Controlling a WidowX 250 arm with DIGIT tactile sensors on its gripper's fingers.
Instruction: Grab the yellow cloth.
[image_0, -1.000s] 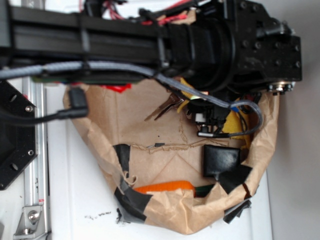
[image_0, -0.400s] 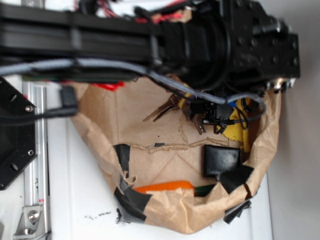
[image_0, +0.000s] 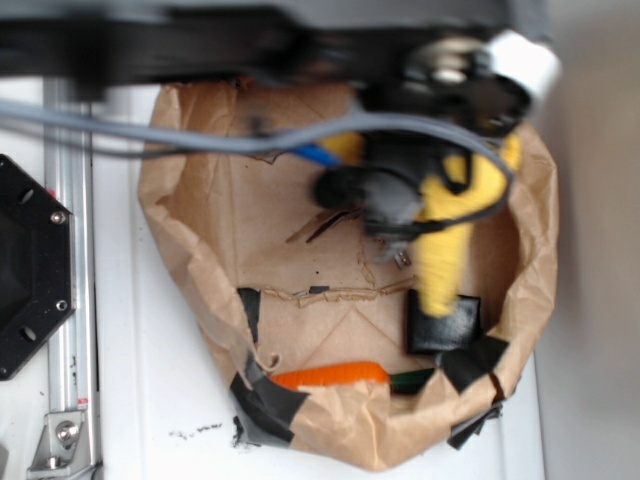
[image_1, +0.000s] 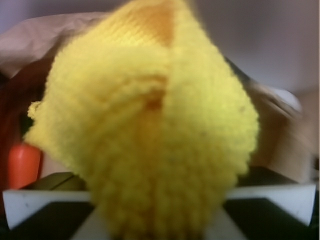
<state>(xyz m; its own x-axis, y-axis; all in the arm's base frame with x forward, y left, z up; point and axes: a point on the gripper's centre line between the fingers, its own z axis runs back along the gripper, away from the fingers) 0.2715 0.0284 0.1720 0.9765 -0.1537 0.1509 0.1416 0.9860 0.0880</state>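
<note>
Blurred black gripper sits above the crumpled brown paper bag. The soft bright yellow terry cloth hangs bunched from it, lower end just over the black wallet-like square. Wrist view: cloth fills the frame, pinched between the fingers, which are clamped on it. Slim orange object lies at the bag's lower edge, apart from the cloth.

I can read no text, label, brand or number in either of my views; the small dark scrawl on the desk at lower left is illegible.
</note>
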